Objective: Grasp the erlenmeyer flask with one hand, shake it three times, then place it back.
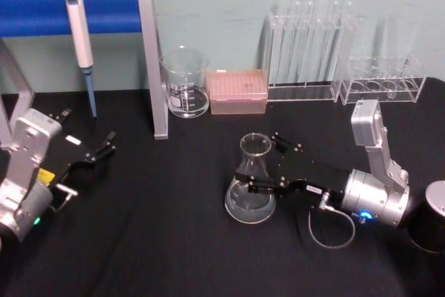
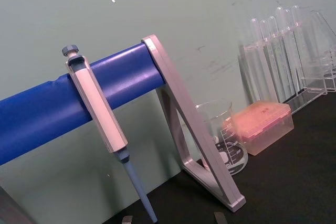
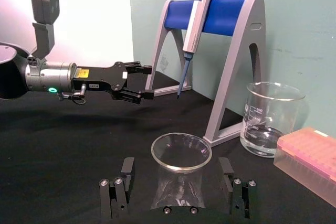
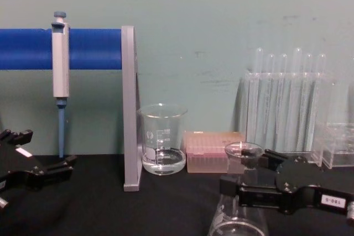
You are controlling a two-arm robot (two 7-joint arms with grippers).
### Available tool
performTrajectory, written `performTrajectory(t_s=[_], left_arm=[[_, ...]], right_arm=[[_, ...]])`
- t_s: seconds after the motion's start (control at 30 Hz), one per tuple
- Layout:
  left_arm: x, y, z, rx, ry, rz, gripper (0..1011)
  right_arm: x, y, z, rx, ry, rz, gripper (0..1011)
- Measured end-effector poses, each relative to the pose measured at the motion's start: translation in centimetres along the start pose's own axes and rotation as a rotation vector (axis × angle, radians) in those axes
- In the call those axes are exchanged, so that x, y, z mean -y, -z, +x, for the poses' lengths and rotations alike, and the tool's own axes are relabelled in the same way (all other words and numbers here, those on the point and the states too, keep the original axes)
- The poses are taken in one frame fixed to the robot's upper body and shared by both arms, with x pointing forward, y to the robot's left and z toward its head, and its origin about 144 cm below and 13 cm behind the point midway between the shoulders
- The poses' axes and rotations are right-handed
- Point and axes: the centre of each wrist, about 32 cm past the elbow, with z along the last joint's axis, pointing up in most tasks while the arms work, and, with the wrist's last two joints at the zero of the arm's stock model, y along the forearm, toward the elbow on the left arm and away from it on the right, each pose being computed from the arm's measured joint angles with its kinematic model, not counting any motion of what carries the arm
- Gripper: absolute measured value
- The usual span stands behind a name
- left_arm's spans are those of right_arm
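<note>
The erlenmeyer flask (image 1: 252,189) is clear glass with a little clear liquid, and it stands upright on the black table right of centre. My right gripper (image 1: 257,158) reaches in from the right, with one finger on each side of the flask's neck. In the right wrist view the fingers (image 3: 126,170) stand apart from the glass rim (image 3: 181,153), so this gripper (image 3: 176,174) is open. The chest view shows the flask (image 4: 239,214) low at the right, partly behind the gripper (image 4: 243,169). My left gripper (image 1: 106,144) rests open at the far left, holding nothing.
A blue and grey pipette stand (image 1: 149,60) with a hanging pipette (image 1: 80,39) fills the back left. A glass beaker (image 1: 185,83), a pink tip box (image 1: 238,91) and test tube racks (image 1: 309,50) line the back wall. A dark cylinder (image 1: 431,224) sits at the right edge.
</note>
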Motion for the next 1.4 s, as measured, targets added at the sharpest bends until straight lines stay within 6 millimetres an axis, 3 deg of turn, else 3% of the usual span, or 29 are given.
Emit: performTrajectory(t_s=[0.93,1.4], left_arm=[[0.0,0.0,0.0,0.000,0.000,0.000,1001],[0.0,0.0,0.0,0.000,0.000,0.000,1001]], right_arm=[[0.4,0.0,0.0,0.008,-0.006,-0.026,1000],[3.0,-0.9,-0.3,0.008,0.007,-0.080,1000]])
